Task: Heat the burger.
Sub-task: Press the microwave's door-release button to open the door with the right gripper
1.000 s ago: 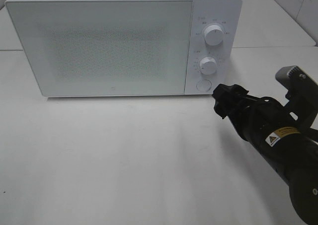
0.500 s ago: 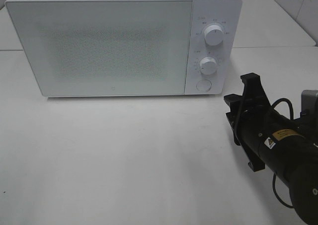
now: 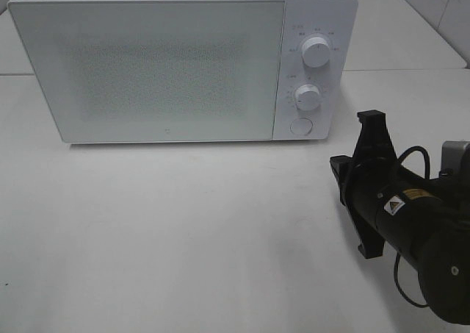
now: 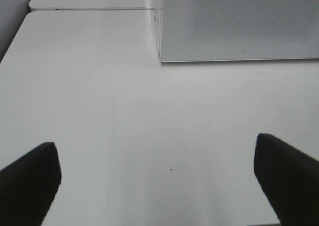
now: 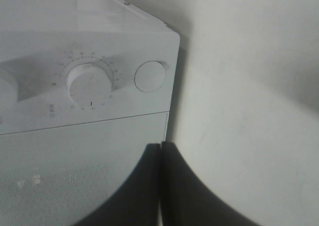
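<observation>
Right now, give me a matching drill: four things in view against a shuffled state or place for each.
Things:
1. white microwave's flat door
2. black left hand
3. black right hand
4. round white push button

States or places:
a. fingers pressed together
b. lowest on the control panel
c. closed flush with the casing
d. fingers wide apart

Pairs: 1-c, 2-d, 3-a, 4-b.

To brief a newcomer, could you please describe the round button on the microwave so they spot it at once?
Find the white microwave. On its right-hand panel, the button sits lowest, below two knobs. Unlike them, it is flat, without a scale.
</observation>
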Tool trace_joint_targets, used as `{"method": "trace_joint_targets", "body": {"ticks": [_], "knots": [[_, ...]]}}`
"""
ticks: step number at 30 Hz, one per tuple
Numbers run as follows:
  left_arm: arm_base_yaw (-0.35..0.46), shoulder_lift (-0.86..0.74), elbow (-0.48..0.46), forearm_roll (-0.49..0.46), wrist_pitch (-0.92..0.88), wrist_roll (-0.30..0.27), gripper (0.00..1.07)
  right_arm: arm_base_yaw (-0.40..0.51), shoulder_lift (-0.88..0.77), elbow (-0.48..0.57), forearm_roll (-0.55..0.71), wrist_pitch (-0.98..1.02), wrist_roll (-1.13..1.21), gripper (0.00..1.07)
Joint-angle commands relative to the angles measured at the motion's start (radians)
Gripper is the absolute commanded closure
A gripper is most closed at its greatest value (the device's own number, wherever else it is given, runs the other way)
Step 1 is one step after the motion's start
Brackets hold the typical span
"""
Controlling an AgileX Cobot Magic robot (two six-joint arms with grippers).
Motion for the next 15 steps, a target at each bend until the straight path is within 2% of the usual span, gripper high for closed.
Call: {"method": "trace_joint_targets", "body": {"ticks": [1,6,15], "knots": [[0.001,-0.024,0.006,-0.009,-0.008,-0.008,0.09,0.001,-0.004,-0.028,0.001,0.023,-0.019,1.07],[0.001,-0.024,0.006,-0.009,-0.008,-0.008,0.09,-0.006,0.015,-0.085,0.044,0.059,-0.059,1.07],[0.001,-0.024,0.006,-0.009,-0.008,-0.008,0.09,-0.023,0.125,-0.17,0.035,0.063,-0.004,1.07]]}}
